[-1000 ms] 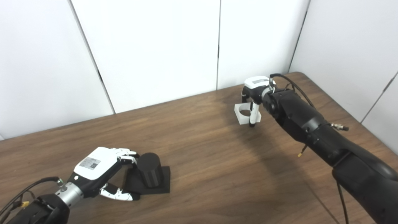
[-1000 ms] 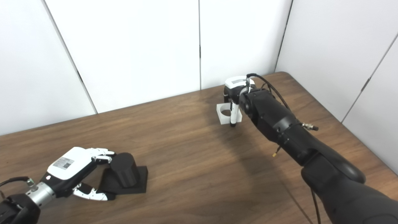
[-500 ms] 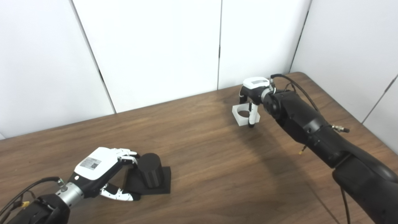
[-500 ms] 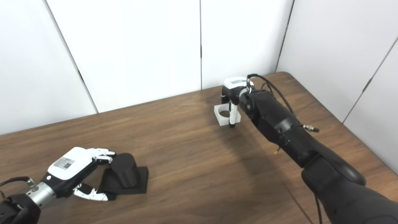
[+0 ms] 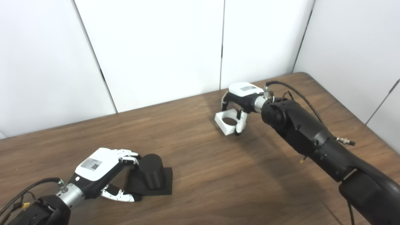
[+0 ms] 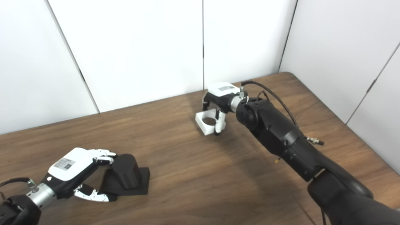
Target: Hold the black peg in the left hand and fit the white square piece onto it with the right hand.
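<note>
Transport step in hand. Right hand (image 5: 239,101) grips the white square piece (image 5: 226,122), carried above the counter (image 5: 218,175). Left hand (image 5: 104,170) is open beside the black peg (image 5: 151,171), which stands on the counter. Next move: align hole over peg.

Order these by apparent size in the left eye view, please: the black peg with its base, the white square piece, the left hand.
1. left hand
2. black peg with its base
3. white square piece, though it is farther from the camera
</note>
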`<state>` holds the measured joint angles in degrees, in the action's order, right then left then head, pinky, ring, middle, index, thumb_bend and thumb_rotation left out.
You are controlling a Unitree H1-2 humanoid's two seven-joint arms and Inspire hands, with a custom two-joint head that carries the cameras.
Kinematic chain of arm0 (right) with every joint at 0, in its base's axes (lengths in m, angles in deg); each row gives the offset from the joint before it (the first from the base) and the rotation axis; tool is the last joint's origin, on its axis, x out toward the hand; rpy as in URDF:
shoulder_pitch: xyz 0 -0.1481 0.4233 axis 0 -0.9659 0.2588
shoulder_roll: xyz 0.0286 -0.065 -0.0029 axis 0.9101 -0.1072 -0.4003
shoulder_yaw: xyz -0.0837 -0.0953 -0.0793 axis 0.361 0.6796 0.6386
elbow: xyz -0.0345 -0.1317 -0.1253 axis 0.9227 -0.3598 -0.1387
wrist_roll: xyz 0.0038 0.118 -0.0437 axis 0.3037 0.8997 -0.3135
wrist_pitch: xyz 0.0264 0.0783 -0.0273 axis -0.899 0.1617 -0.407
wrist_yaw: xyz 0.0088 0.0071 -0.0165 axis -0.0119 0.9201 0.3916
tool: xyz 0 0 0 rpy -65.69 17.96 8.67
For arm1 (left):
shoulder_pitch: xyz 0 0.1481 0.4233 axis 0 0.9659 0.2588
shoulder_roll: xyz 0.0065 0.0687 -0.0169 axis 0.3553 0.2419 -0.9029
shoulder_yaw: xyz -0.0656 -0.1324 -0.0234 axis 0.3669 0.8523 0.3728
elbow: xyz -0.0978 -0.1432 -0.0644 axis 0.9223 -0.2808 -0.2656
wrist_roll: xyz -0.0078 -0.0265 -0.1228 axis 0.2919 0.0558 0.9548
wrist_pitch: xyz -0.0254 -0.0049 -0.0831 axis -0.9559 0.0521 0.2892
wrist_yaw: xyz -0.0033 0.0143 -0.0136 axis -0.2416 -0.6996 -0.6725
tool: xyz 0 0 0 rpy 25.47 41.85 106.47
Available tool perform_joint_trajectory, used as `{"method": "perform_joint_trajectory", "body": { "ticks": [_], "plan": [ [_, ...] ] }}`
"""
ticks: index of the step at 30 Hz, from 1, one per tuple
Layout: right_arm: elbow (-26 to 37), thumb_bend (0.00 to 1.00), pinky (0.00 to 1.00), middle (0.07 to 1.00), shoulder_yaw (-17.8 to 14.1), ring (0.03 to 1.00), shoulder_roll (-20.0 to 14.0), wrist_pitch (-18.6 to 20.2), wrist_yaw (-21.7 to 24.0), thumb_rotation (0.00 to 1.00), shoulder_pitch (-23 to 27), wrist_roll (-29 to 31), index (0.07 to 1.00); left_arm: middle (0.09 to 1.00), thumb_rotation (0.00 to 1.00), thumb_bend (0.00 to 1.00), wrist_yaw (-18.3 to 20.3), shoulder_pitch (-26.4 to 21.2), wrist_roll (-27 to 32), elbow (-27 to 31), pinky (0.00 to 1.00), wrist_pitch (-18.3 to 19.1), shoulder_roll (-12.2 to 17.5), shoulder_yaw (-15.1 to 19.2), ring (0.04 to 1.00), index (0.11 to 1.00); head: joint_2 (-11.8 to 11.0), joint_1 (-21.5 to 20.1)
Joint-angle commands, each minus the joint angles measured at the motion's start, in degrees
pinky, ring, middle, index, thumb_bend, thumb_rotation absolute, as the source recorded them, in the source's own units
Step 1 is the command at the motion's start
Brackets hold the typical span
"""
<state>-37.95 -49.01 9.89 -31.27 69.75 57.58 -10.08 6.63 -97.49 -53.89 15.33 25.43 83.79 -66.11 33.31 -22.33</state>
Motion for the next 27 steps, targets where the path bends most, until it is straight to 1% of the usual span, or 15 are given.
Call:
{"method": "perform_joint_trajectory", "body": {
  "ticks": [1, 2, 3, 7, 9, 10, 11, 15, 21, 22, 27],
  "plan": [
    [3.6, 0.52, 0.89, 0.763, -1.5, 0.847, -1.8, -0.3, 0.5, 0.13, 2.4, -0.2, 0.480, 0.815, 0.06, 0.52, 4.9, 2.7, -3.7, -1.1, 0.76, -1.7, 1.5, -2.1, 0.828, 0.489, 0.7, 1.6],
    [4.9, 0.52, 0.89, 0.765, -1.6, 0.849, -1.8, -0.2, 1.1, 0.13, 2.4, -0.1, 0.480, 0.816, 0.06, 0.52, 4.9, 2.7, -3.6, -1.2, 0.77, -1.7, 1.4, -2.1, 0.829, 0.489, 0.8, 1.8],
    [6.2, 0.52, 0.88, 0.766, -1.8, 0.851, -1.9, -0.1, 1.7, 0.13, 2.4, 0.1, 0.480, 0.816, 0.06, 0.52, 5.2, 2.7, -3.6, -1.1, 0.77, -1.4, 1.3, -2.1, 0.828, 0.489, 1.3, 3.1],
    [10.8, 0.52, 0.86, 0.766, -2.1, 0.851, -2.2, -0.9, 4.1, 0.13, 2.4, 0.6, 0.480, 0.823, 0.06, 0.52, 6.2, 2.8, -3.7, -0.5, 0.78, -0.2, 0.8, -2.2, 0.839, 0.490, 2.5, 6.2],
    [13.1, 0.52, 0.86, 0.766, -2.3, 0.847, -2.3, -1.2, 5.4, 0.13, 2.4, 1.1, 0.480, 0.822, 0.07, 0.52, 5.7, 2.9, -4.1, -0.6, 0.78, -0.1, 0.3, -2.1, 0.839, 0.490, 3.1, 8.3],
    [13.7, 0.52, 0.86, 0.768, -2.4, 0.846, -2.3, -1.3, 5.9, 0.13, 2.4, 1.2, 0.480, 0.821, 0.07, 0.52, 5.6, 2.9, -4.3, -0.7, 0.78, -0.1, 0.2, -2.1, 0.839, 0.490, 3.1, 8.3],
    [15.0, 0.52, 0.86, 0.768, -2.5, 0.846, -2.2, -1.3, 6.6, 0.13, 2.4, 1.5, 0.480, 0.821, 0.07, 0.52, 5.5, 2.9, -4.4, -0.7, 0.78, 0.0, -0.1, -2.1, 0.839, 0.490, 3.6, 9.8],
    [19.0, 0.52, 0.83, 0.767, -2.3, 0.843, -2.2, -1.9, 9.4, 0.13, 2.6, 2.5, 0.480, 0.827, 0.07, 0.52, 6.3, 2.8, -4.9, -0.2, 0.79, 1.1, -0.7, -2.4, 0.849, 0.490, 4.3, 13.0],
    [22.7, 0.52, 0.82, 0.770, -2.7, 0.840, -1.3, -1.5, 12.6, 0.13, 3.0, 4.8, 0.479, 0.835, 0.07, 0.52, 7.1, 2.5, -5.8, 0.3, 0.80, 2.8, -1.6, -2.7, 0.856, 0.490, 4.9, 16.4],
    [23.1, 0.52, 0.81, 0.770, -2.7, 0.839, -1.1, -1.4, 12.9, 0.13, 3.0, 5.0, 0.479, 0.835, 0.07, 0.52, 7.1, 2.4, -5.9, 0.3, 0.80, 2.9, -1.7, -2.7, 0.857, 0.490, 4.9, 16.4],
    [24.7, 0.52, 0.80, 0.771, -2.8, 0.833, -0.7, -2.3, 14.1, 0.13, 3.3, 7.1, 0.479, 0.829, 0.07, 0.52, 6.1, 2.2, -6.2, -0.4, 0.80, 3.1, -3.0, -2.7, 0.852, 0.490, 5.3, 20.4]
  ]
}}
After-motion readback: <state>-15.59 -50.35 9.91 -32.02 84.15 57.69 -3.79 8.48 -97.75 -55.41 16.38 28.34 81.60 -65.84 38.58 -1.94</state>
